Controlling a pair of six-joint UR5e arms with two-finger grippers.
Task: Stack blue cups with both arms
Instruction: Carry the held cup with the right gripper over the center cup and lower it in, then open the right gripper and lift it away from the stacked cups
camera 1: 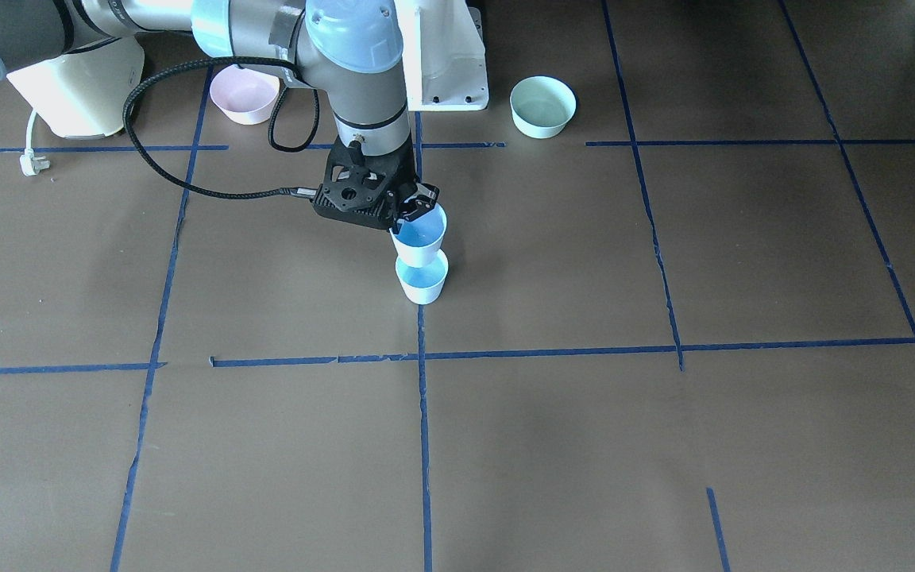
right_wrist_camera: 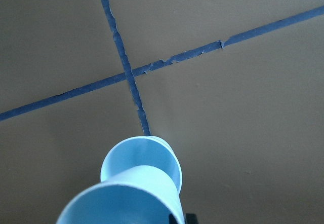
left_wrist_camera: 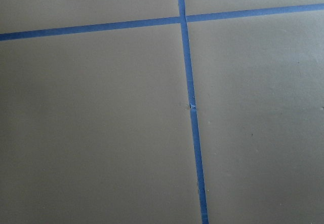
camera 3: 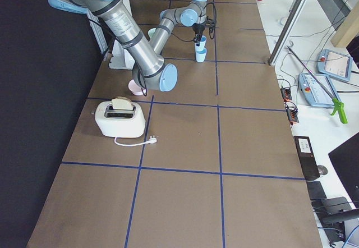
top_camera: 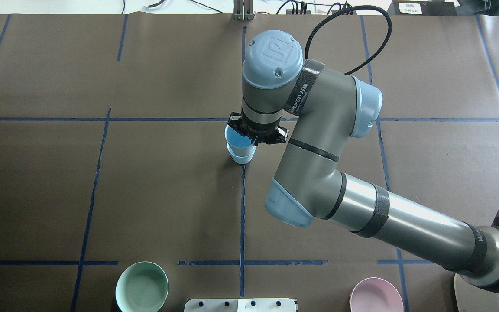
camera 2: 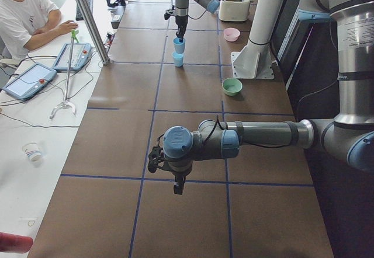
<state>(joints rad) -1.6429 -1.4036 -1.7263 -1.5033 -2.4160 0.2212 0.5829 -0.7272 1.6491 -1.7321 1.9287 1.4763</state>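
Observation:
My right gripper (camera 1: 418,208) is shut on the rim of one blue cup (camera 1: 419,234) and holds it upright just above the second blue cup (camera 1: 422,278), which stands on the table's centre tape line. In the overhead view the held cup (top_camera: 237,141) overlaps the lower cup (top_camera: 242,158). The right wrist view shows the held cup (right_wrist_camera: 126,198) close up, with the lower cup (right_wrist_camera: 144,160) beneath it. My left gripper (camera 2: 179,187) hovers over the table far from the cups. It shows only in the exterior left view, so I cannot tell whether it is open or shut.
A pink bowl (camera 1: 245,94) and a mint-green bowl (camera 1: 542,106) stand near the white pedestal base (camera 1: 442,56). A toaster (camera 3: 119,119) with its cord lies at the robot's right end. An operator (camera 2: 26,13) sits beside the table.

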